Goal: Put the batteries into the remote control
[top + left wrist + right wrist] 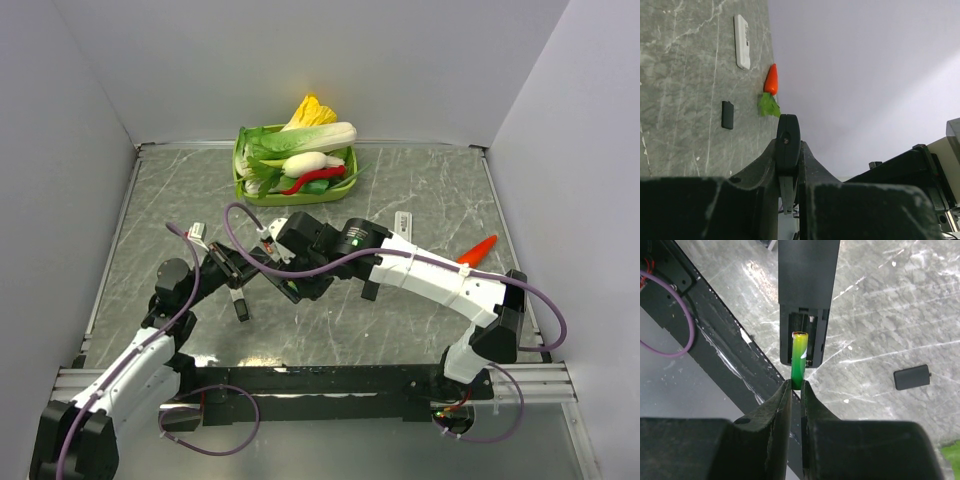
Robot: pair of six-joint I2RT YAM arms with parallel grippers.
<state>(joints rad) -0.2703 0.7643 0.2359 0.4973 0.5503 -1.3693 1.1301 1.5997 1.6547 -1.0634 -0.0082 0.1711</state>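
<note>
Battery, one, green shading to yellow: clamped at its lower end by the right gripper, its free end over the open compartment of the black remote; contact with the compartment could not be told. Black remote: gripped edge-on in the clenched left gripper, held above the middle of the tabletop. Cover, small, black: flat on the tabletop, apart from the black remote. White remote: flat, right of centre in the far half; its dark markings were too small to read. Carrot, orange with green leaves: against the right edge. Basket, green, piled with vegetables: middle of the far edge, well apart from both grippers. From above, the crossed arms and a purple cable mostly hid the battery and compartment; only the right wrist view showed them clearly. The left wrist view and the view from above both showed cover, white remote and carrot together.
</note>
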